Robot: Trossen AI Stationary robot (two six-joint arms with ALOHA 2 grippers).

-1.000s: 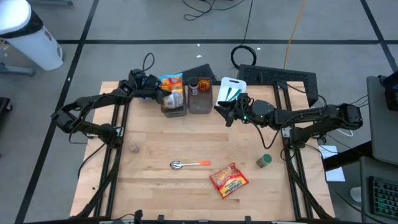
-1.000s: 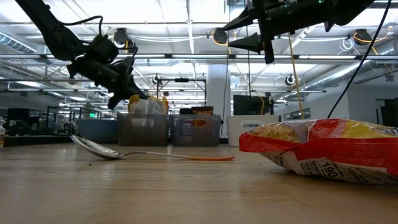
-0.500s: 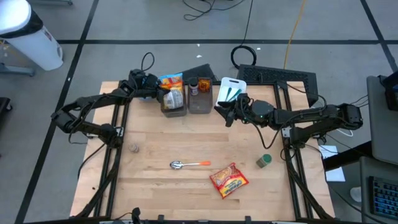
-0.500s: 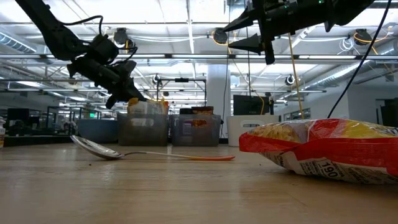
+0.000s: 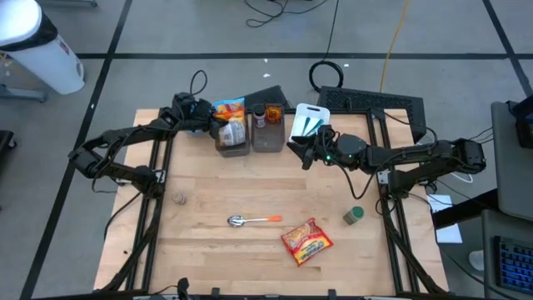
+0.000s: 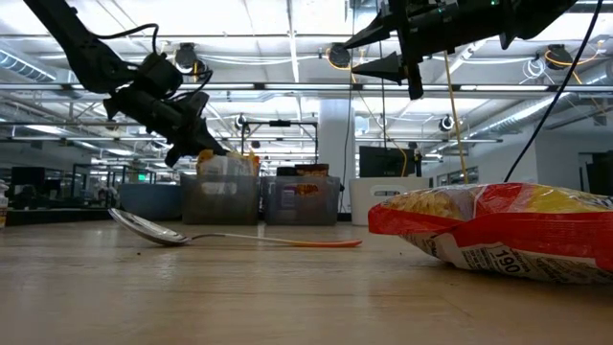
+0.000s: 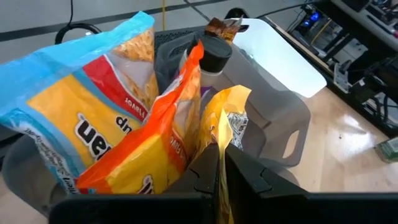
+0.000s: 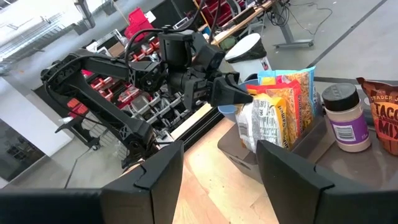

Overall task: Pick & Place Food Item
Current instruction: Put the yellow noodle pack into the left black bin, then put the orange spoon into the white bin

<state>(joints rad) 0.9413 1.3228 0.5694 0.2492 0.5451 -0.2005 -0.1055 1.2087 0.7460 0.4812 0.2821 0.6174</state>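
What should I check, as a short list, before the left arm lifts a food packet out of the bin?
1. Left gripper shut on the yellow packet: ok, the fingers pinch its edge.
2. Packet free of its neighbours: not ok, the orange bag leans against it.
3. Jar clear of the lift path: cannot tell, it stands close behind the bags.
4. Right gripper out of the way: ok, open and raised beside the second bin.
5. Free table to place on: ok, bare wood near the spoon.
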